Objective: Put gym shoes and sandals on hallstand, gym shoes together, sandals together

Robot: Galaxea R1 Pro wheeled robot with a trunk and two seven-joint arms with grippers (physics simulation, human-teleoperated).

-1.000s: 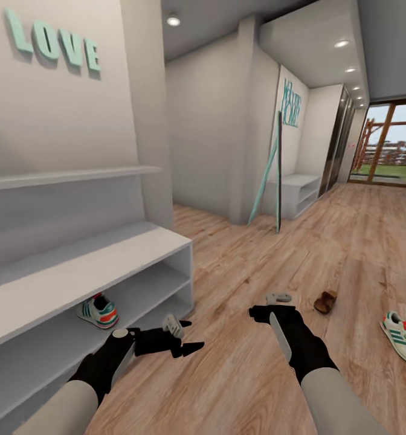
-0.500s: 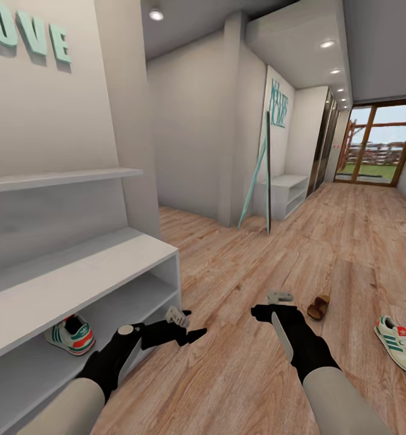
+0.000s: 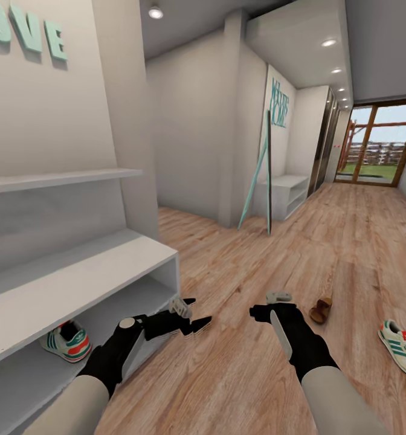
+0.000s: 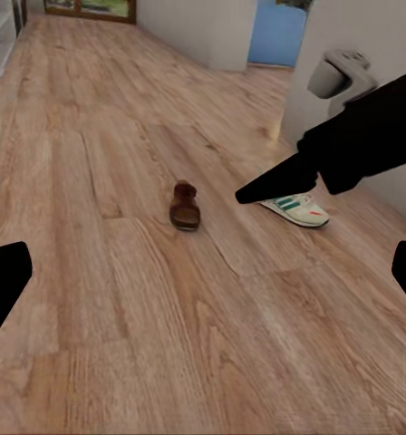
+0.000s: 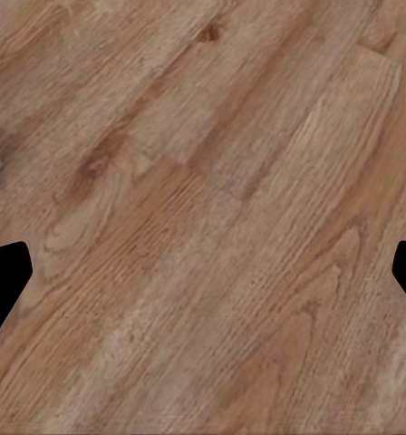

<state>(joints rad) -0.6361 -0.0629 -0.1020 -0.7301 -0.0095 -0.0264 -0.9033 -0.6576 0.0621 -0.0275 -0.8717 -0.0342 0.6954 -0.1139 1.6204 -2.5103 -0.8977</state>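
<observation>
One sneaker (image 3: 66, 342) is seen on the lower shelf of the rack (image 3: 76, 284), upright. A second sneaker (image 3: 402, 349) lies on the floor (image 3: 257, 374) at the far right, with a sandal (image 3: 319, 310) on the floor near it, apart from it. Both floor items are also recorded in the left wrist view: sandal (image 4: 184, 205), sneaker (image 4: 295, 208).

The left gripper (image 3: 194, 315) is held low just beside the rack's end, jaws spread wide, nothing held. The right gripper (image 3: 275, 302) is held above bare floor near the sandal; its fingertips stand at opposite edges of the right wrist view, wide apart and empty.
</observation>
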